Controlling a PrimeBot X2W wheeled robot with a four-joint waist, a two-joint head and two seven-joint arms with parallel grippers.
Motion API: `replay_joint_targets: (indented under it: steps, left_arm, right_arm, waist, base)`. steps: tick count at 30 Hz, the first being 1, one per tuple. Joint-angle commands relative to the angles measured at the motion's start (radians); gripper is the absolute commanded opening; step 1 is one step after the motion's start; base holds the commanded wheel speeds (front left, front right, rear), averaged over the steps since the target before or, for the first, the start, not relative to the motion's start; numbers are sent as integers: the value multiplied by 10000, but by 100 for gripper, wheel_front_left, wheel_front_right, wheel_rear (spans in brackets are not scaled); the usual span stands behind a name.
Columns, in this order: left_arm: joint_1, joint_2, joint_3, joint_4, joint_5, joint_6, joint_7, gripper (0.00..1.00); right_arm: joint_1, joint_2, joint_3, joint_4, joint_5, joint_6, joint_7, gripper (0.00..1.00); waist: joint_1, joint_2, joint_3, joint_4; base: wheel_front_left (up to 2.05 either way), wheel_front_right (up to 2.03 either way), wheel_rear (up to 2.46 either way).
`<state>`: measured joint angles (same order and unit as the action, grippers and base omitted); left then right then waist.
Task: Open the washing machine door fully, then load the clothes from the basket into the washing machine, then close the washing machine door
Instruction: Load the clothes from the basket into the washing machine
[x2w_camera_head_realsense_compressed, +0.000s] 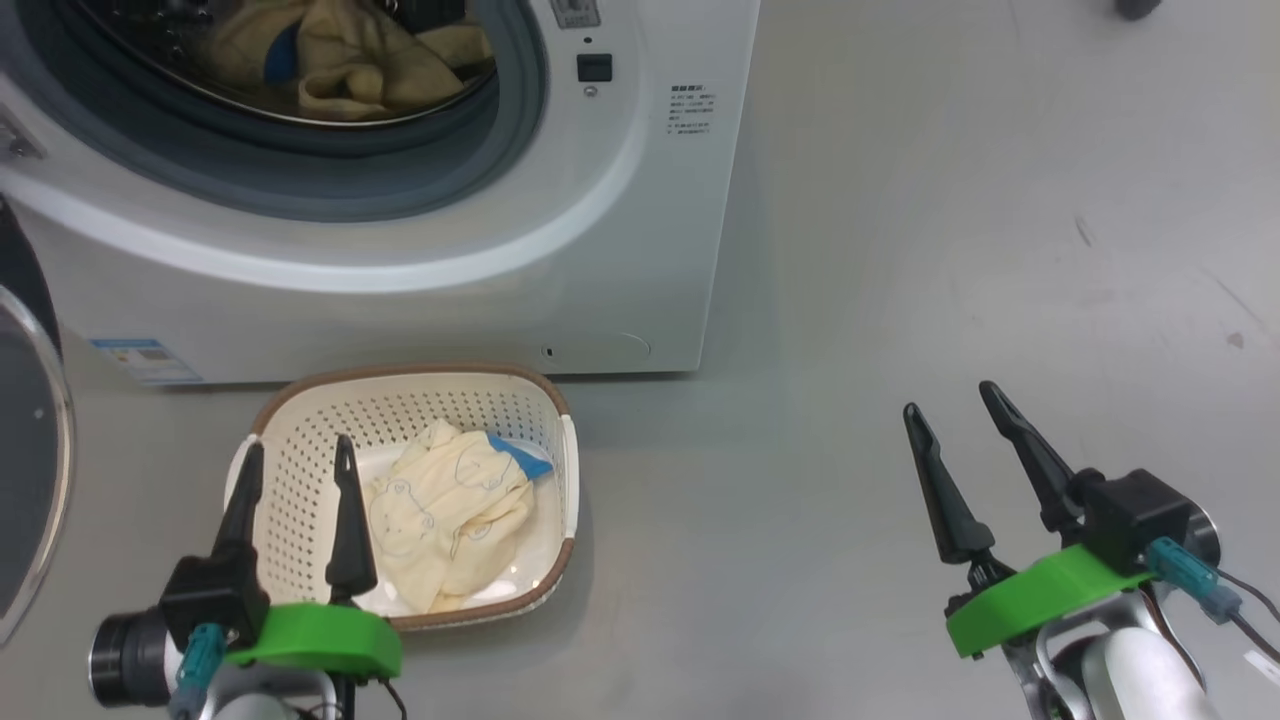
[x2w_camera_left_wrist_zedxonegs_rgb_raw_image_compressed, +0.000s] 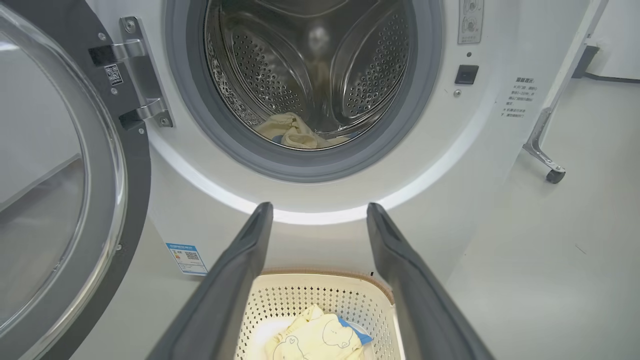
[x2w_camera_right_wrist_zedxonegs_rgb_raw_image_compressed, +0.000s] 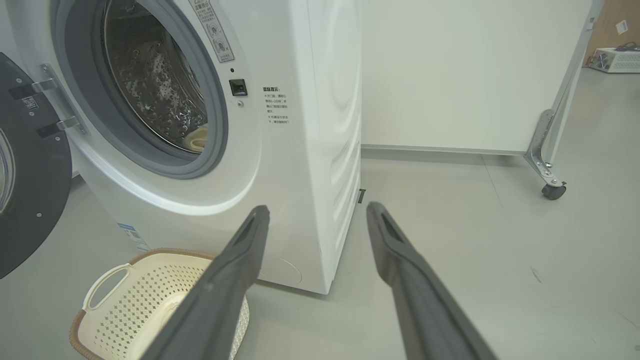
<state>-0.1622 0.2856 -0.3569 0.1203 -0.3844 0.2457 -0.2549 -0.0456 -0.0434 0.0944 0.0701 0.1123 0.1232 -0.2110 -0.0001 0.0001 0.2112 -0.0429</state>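
Laundry run, mid-load: the washing machine door (x2w_camera_left_wrist_zedxonegs_rgb_raw_image_compressed: 60, 165) stands swung wide on its hinge at the left of the washing machine (x2w_camera_head_realsense_compressed: 600, 250), and pale yellow clothes (x2w_camera_head_realsense_compressed: 350, 60) already lie in the steel drum (x2w_camera_left_wrist_zedxonegs_rgb_raw_image_compressed: 310, 60). One more bear-print garment (x2w_camera_head_realsense_compressed: 450, 510) w/ a blue trim patch (x2w_camera_head_realsense_compressed: 520, 458) sits crumpled in the cream basket (x2w_camera_head_realsense_compressed: 440, 410), which rests on the floor just in front of the machine. The left gripper (x2w_camera_head_realsense_compressed: 299, 448) hovers above the basket's left half, fingers spread wide w/ nothing btwn them. The right gripper (x2w_camera_head_realsense_compressed: 949, 397) waits well apart to the right over bare floor, likewise wide open & empty. The garment looks light, soft & limp, so it will prob. drape and trail once lifted. Best hold is likely a pinch on the raised folds near its middle, not a flat edge lying against the basket bottom. A low dangling sleeve could catch on the brown rim or the grey gasket (x2w_camera_left_wrist_zedxonegs_rgb_raw_image_compressed: 430, 100). The basket itself seems light enough to shift if the cloth snags. The door, stiff & hinged, should take a push on its black rim rather than the glass bowl.
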Motion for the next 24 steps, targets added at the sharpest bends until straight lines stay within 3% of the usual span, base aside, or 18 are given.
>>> replay_joint_targets:
  steps: [1, 10, 24]
  left_arm:
    - [-35, 80, 436, -297, 102, 483, -68, 100]
    - [709, -209, 482, -164, 194, 294, -68, 100]
    - [607, -360, 597, -95, 458, 156, -68, 100]
  right_arm:
    - [40, -68, 138, -392, -96, 75, 76, 100]
    - [771, -68, -54, -845, -159, 75, 426, 100]
    - [913, -68, -129, -1244, -205, 75, 591, 100]
  waist:
    - [1, -1, -294, 80]
    - [1, -1, -988, 154]
    - [1, -1, -864, 257]
  base:
    - [0, 0, 0]
    - [0, 0, 0]
    - [0, 0, 0]
